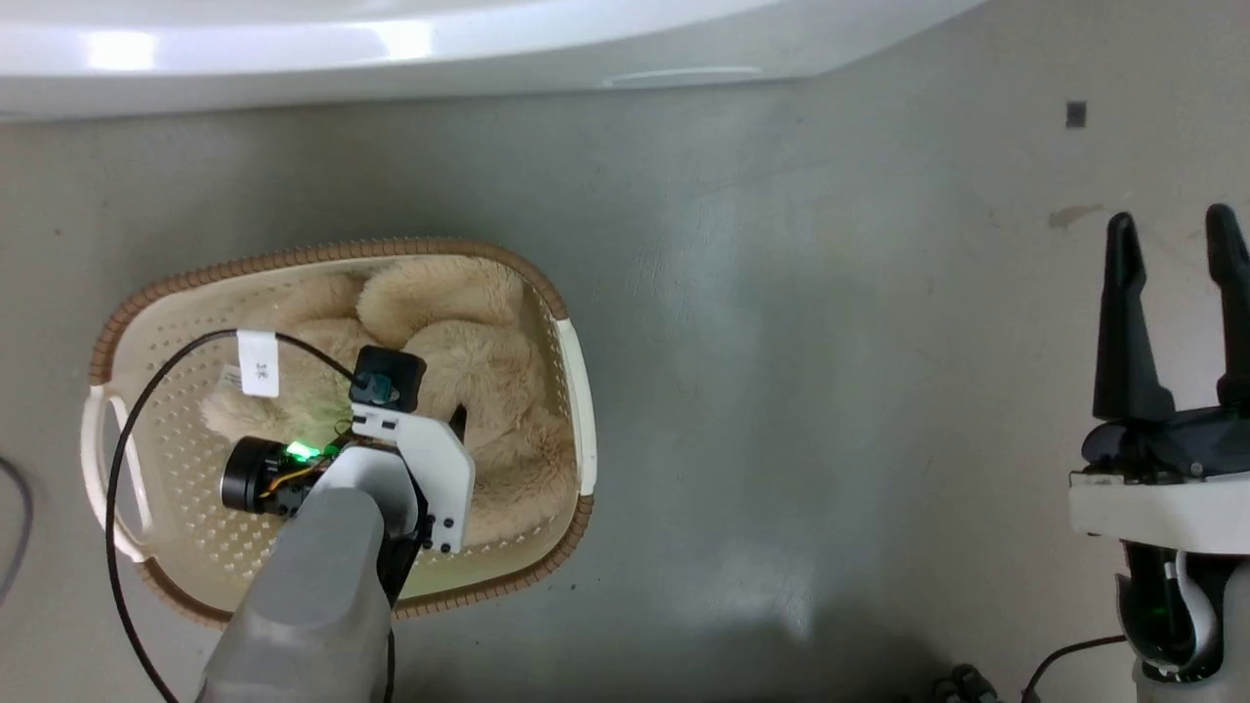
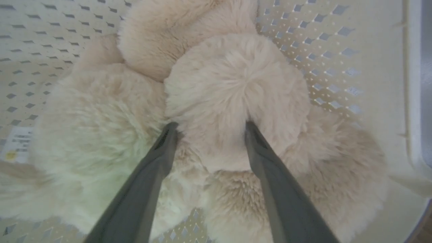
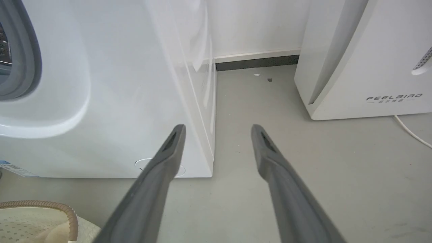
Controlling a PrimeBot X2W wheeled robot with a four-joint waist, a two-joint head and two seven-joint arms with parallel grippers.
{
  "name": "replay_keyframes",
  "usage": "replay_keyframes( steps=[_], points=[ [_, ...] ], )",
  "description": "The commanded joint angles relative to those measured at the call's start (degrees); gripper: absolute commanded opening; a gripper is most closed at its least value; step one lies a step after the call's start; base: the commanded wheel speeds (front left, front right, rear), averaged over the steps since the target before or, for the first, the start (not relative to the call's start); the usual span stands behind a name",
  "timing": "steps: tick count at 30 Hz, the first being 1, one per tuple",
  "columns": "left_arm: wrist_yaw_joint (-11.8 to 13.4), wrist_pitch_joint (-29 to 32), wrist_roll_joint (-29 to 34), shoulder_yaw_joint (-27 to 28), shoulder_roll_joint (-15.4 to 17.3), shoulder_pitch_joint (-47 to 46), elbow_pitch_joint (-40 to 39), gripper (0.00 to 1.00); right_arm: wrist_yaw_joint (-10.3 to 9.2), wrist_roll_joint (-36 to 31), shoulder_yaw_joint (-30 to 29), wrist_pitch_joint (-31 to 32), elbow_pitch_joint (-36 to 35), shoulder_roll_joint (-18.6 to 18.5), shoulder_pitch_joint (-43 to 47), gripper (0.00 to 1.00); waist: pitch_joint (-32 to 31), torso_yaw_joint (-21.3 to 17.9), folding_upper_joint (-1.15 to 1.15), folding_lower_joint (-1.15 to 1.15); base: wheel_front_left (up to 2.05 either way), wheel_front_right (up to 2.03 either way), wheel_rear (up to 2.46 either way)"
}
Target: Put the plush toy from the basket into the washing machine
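The plush toy lies curled inside the basket, which stands on the grey floor in front of the washing machine. Its fluffy cream lumps fill the half of the basket nearer the robot's right. The left arm reaches down into the basket from above. In the left wrist view the left jaws stand apart, their two dark fingers hanging tip-first just above the pile. A rounded lump of the toy sits below the tips, not yet touched, with more fur bulging to either side. The basket's perforated wall shows behind the toy, and a sticker lies on its bottom at the left edge. The right jaws are also spread wide and hold nothing. Their fingers hang above bare floor well apart from the basket, pointing toward the lower front corner of the washing machine, with a white appliance lettered FEELBIRD to the right.
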Motion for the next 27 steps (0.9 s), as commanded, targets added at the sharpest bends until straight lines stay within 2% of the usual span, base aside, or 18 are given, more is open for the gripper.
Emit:
replay_keyframes(
  steps=[1,11,12,13,22,27],
  points=[
    [0.03,0.33,-0.51,-0.58,0.19,-2.18,2.04,1.00,-0.04,0.56,-0.33,-0.70,-0.74,0.00,-1.67,1.00,1.89,-0.04,0.00,-0.01,0.00,0.00,0.00],
    [-0.54,0.54,-1.02,-3.51,0.60,-6.62,7.93,1.00,-0.04,1.78,-0.88,-1.90,-1.63,0.00,-3.84,1.00,6.30,-0.03,0.00,-0.01,0.00,0.00,0.00],
    [-0.72,0.68,-1.02,-3.88,0.69,-7.02,8.52,0.60,-0.04,1.93,-0.87,-2.01,-1.71,0.00,-4.07,1.00,6.65,-0.08,0.00,-0.01,0.00,0.00,0.00],
    [-0.89,0.26,-0.73,-4.86,0.98,-7.92,9.70,0.00,-0.05,2.25,-0.98,-2.25,-1.87,0.00,-4.52,1.00,7.23,-0.15,0.00,-0.01,0.00,0.00,0.00],
    [-1.21,-1.77,-1.77,-6.77,1.55,-10.05,14.39,0.00,-0.05,3.49,-1.40,-3.20,-1.59,0.00,-6.00,1.00,7.16,-0.53,0.00,-0.01,0.00,0.00,0.00],
    [-1.51,-3.63,-3.16,-7.44,1.12,-10.65,17.33,0.00,-0.05,4.22,-1.42,-3.80,-1.41,0.00,-6.55,1.00,5.00,-0.49,0.00,-0.01,0.00,0.00,0.00]
  ],
)
